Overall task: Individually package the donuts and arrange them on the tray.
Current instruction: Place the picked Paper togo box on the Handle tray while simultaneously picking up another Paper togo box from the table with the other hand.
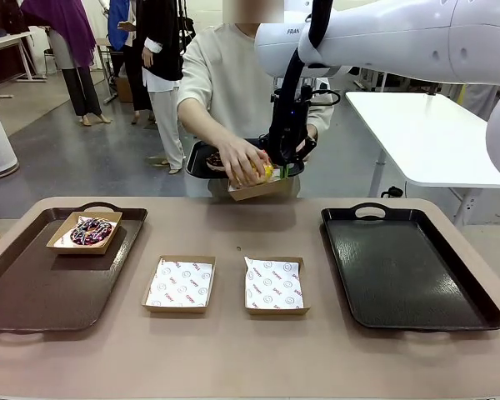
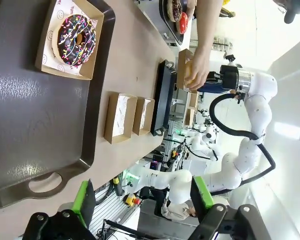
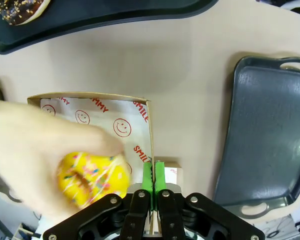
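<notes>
The right gripper point(image 3: 153, 172) has its green pads pressed together on the side wall of a paper box point(image 3: 97, 117), pinching it and holding it up over the far side of the table point(image 1: 233, 350). The box is lined with smiley-print paper. A person's hand point(image 1: 243, 161) reaches into it with the yellow-iced donut point(image 3: 92, 179) in its fingers, the donut low inside the box near the pinched wall. Just behind the hand, at the person's side, is a black serving tray point(image 3: 115, 15) carrying the chocolate-glazed donut point(image 3: 17, 10) and the red-iced donut point(image 2: 183, 22). Nearer to me, two empty boxes point(image 1: 181, 283) sit side by side in the middle of the table, with a bare dark tray point(image 1: 404, 267) to their right. On the left lies a brown tray point(image 1: 33, 283), and in its far corner the sprinkled donut point(image 1: 91, 231) rests in its own box. The left gripper point(image 2: 142, 197) is held off to the left, pointing mostly sideways, jaws spread wide with nothing between them.
</notes>
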